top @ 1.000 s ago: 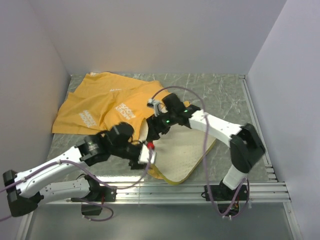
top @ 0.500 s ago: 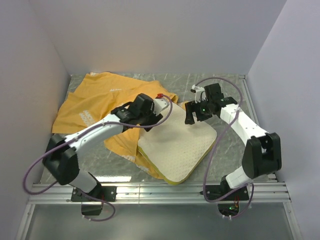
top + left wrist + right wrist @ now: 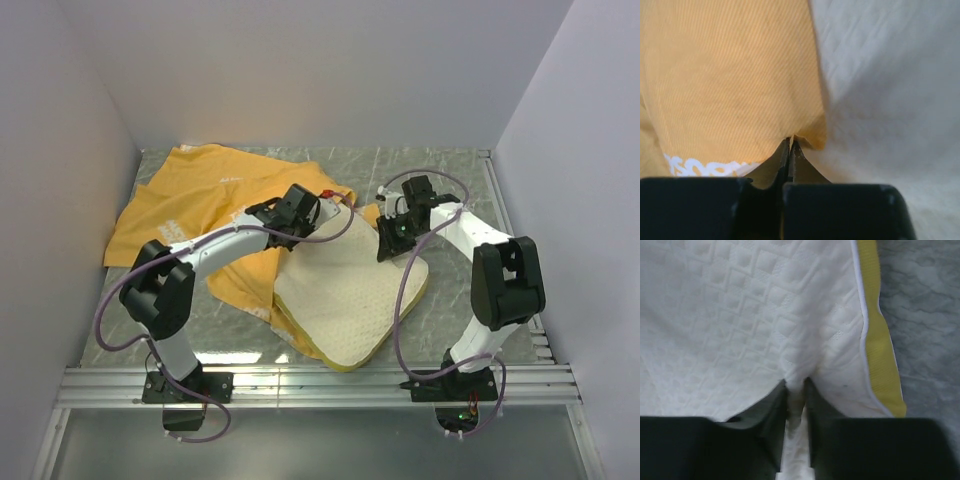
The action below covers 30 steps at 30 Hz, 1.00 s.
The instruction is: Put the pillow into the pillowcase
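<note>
Fingers of the left gripper meet tightly on a corner of the large orange-yellow cloth pillowcase, just beside the flat cream-white quilted pillow. We see the right gripper nipping a small raised fold of that pillow near its yellow-green edge band. From above, the pillow lies on the grey marbled table between both arms. Its far-left corner is seemingly overlapped by the pillowcase, which spreads to the far left.
</note>
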Each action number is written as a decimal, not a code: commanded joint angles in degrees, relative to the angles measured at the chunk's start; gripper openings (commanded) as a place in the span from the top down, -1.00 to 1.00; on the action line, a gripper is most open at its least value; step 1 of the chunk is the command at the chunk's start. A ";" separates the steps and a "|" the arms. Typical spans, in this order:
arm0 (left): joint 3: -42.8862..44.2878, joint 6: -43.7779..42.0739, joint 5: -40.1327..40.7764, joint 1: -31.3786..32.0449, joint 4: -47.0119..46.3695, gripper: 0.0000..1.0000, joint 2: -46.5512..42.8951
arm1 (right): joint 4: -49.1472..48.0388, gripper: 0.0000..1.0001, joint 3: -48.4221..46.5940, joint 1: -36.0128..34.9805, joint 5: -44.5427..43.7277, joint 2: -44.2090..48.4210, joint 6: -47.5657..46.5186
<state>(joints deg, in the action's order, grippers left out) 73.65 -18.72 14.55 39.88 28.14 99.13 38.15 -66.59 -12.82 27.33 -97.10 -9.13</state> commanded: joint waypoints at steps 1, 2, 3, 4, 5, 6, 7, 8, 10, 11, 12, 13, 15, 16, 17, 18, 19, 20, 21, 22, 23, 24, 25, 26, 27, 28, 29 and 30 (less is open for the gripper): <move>6.50 0.43 -11.53 0.55 1.65 0.99 -1.31 | 0.52 0.66 -0.91 -0.28 7.37 -1.25 1.65; 8.08 0.53 -15.99 0.99 2.35 0.99 -1.83 | 0.00 0.87 -1.09 -0.28 9.21 -1.16 2.18; 8.61 0.44 -20.65 1.34 4.10 0.99 -2.45 | -0.27 1.00 -1.26 -0.28 9.75 -0.64 3.23; 8.79 1.66 -27.22 2.04 4.11 0.99 -4.02 | -0.53 1.00 -1.18 -0.28 10.37 -0.37 3.76; 8.79 1.67 -31.38 3.52 4.55 0.99 -4.82 | -1.40 1.00 -1.09 -0.36 11.16 -0.02 4.37; 8.62 1.67 -34.73 4.58 4.99 0.99 -5.70 | -1.93 1.00 -0.74 -0.28 12.47 0.59 5.68; 8.18 1.84 -37.11 5.90 4.73 0.99 -7.01 | -2.46 1.00 -0.56 -0.28 13.00 1.03 6.57; 6.70 1.67 -40.35 8.61 4.73 0.99 -7.46 | -3.34 1.00 -0.30 -0.28 14.84 1.56 7.88; 3.54 0.80 -42.05 11.17 5.60 0.99 -7.64 | -4.05 1.00 0.31 -0.28 16.52 1.83 8.95; 2.39 0.36 -44.49 12.32 6.22 0.99 -7.38 | -4.57 1.00 0.49 -0.36 17.57 2.09 9.04; 0.99 -0.08 -45.73 12.42 6.92 0.99 -7.03 | -4.49 1.00 1.02 -0.36 18.28 2.70 10.43; -1.99 -0.52 -46.97 12.33 7.45 0.99 -6.67 | -4.84 1.00 1.37 -0.36 18.54 3.14 10.70; -5.43 -2.10 -47.86 11.80 7.54 0.99 -7.02 | -5.10 1.00 2.77 -0.45 19.07 4.90 10.79; -8.84 -4.46 -47.77 11.45 7.37 0.99 -8.15 | -5.28 1.00 3.47 -0.45 19.51 5.51 10.88; -10.35 -5.35 -47.42 10.41 7.11 0.98 -8.86 | -5.37 1.00 4.18 -0.63 19.86 6.13 10.97; -11.58 -6.23 -46.55 9.70 7.02 0.94 -10.35 | -5.28 1.00 5.84 -0.98 20.21 7.52 10.36; -12.90 -7.55 -46.10 8.91 7.10 0.75 -10.88 | -5.11 1.00 6.64 -1.33 20.22 8.23 9.83; -13.00 -8.69 -46.19 7.16 8.93 0.64 -11.41 | -3.19 1.00 7.08 -2.55 20.39 9.29 9.13; -12.74 -9.75 -47.06 6.10 10.34 0.50 -12.46 | -1.60 0.71 6.74 -3.00 20.04 9.64 5.04; -12.04 -10.71 -47.59 5.04 11.31 0.19 -13.25 | 1.46 0.41 6.30 -2.91 20.22 9.82 3.52; -11.51 -11.16 -48.81 2.51 12.28 0.04 -14.22 | 2.62 0.08 5.69 -2.48 20.56 10.78 2.37; -10.99 -11.34 -51.35 1.01 14.73 -0.05 -16.49 | 3.41 -0.53 3.59 -0.91 20.22 11.40 0.44; -9.85 -10.82 -52.76 -0.57 15.36 -0.18 -17.91 | 3.51 -0.73 2.44 0.07 19.35 12.10 0.08; -9.58 -9.59 -53.56 -3.72 15.45 -0.20 -19.31 | 3.16 -0.75 1.12 1.03 17.68 13.15 -0.10; -9.31 -8.10 -54.00 -5.58 14.41 -0.21 -22.37 | 2.46 -0.75 -1.68 2.00 16.19 13.34 -0.19; -9.14 -4.08 -53.57 -7.34 13.35 -0.25 -23.80 | 1.15 -0.75 -2.92 2.01 14.96 13.43 -0.19; -9.14 -2.30 -53.13 -10.84 12.56 -0.28 -25.11 | 0.61 -0.73 -5.20 2.01 13.81 12.21 -0.19; -9.14 -0.46 -51.82 -12.53 11.86 -0.29 -27.13 | 0.09 -0.72 -6.26 1.83 12.06 11.15 0.07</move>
<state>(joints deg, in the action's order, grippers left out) 61.91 -24.36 -35.07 32.12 41.32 77.38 41.01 -67.16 -11.57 43.13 -86.56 -7.18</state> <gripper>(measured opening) 0.637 0.865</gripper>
